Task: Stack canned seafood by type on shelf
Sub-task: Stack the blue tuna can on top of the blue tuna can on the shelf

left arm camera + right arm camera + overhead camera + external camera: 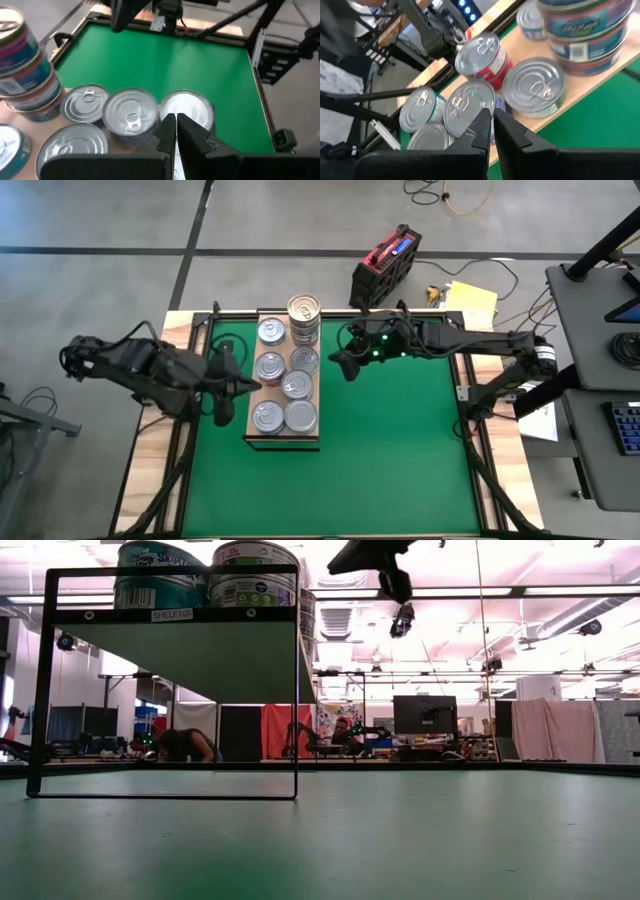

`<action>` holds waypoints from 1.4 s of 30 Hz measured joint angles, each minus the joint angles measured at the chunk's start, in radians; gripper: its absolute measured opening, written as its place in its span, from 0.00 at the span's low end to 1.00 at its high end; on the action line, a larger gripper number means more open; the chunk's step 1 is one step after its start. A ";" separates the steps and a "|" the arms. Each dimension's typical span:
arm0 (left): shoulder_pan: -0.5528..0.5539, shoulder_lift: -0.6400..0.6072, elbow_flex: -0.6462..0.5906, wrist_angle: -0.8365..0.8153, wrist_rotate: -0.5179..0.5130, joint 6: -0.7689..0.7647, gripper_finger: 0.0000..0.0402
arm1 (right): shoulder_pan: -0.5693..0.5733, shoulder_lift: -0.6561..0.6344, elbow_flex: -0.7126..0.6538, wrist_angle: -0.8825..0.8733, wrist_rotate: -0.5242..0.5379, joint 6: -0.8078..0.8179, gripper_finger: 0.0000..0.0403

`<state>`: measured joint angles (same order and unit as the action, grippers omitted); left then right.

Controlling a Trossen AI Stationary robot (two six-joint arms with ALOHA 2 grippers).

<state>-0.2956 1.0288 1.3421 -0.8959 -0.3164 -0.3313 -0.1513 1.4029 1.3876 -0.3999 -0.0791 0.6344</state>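
The shelf (pixel 254 395) is a light wooden board on a black frame (pixel 296 690), standing at the green mat's far left. Several round tins of canned seafood stand on it. A tall stack with a gold lid (pixel 303 308) is at the far end, and silver-lidded tins (pixel 270 367) (pixel 301 416) fill the rest. My left gripper (pixel 250 387) hovers shut at the shelf's left edge, above the tins (pixel 131 116). My right gripper (pixel 340 366) hovers shut just right of the shelf, looking down on the tins (pixel 534 86). Neither holds anything.
The green mat (pixel 390 450) lies bare to the right of and in front of the shelf. A red and black case (pixel 385 265) and cables lie on the floor beyond the table's far edge. A grey desk (pixel 600 330) stands to the right.
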 joint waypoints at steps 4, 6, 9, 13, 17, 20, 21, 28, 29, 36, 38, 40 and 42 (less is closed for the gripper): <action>0.085 -0.084 -0.127 0.066 0.034 0.009 0.00 | 0.000 -0.035 0.000 -0.016 0.046 -0.005 0.03; 0.121 -0.104 -0.169 0.066 0.037 0.001 0.00 | 0.000 -0.051 0.000 -0.015 0.061 -0.006 0.03; 0.161 -0.106 -0.200 0.081 0.037 0.001 0.00 | 0.000 -0.067 0.000 -0.015 0.084 -0.006 0.03; 0.201 -0.059 -0.187 0.107 0.037 0.048 0.00 | 0.000 -0.072 0.000 -0.015 0.093 0.000 0.03; 0.222 0.000 -0.164 0.105 0.040 0.124 0.00 | 0.000 -0.068 0.000 -0.015 0.107 0.000 0.03; 0.247 0.027 -0.163 0.104 0.077 0.147 0.00 | -0.004 -0.062 0.000 -0.016 0.107 0.001 0.03; 0.255 0.034 -0.166 0.105 0.092 0.147 0.00 | -0.004 -0.062 0.000 -0.015 0.107 0.001 0.03; 0.275 0.066 -0.169 0.109 0.135 0.156 0.00 | -0.005 -0.061 0.000 -0.015 0.108 -0.002 0.03; 0.275 0.072 -0.165 0.110 0.153 0.162 0.00 | -0.006 -0.061 0.000 -0.015 0.108 -0.004 0.03; 0.275 0.150 -0.160 0.091 0.187 0.200 0.00 | -0.010 -0.061 0.000 -0.015 0.109 -0.008 0.03; 0.275 0.169 -0.158 0.091 0.188 0.199 0.00 | -0.010 -0.061 0.000 -0.015 0.108 -0.007 0.03; 0.275 0.179 -0.148 0.084 0.188 0.197 0.00 | -0.010 -0.061 0.000 -0.015 0.108 -0.007 0.03; 0.275 0.178 -0.136 0.066 0.190 0.192 0.00 | -0.010 -0.061 0.000 -0.015 0.108 -0.007 0.03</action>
<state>-0.0204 1.2072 1.2064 -0.8302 -0.1260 -0.1394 -0.1608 1.3418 1.3876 -0.4152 0.0292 0.6270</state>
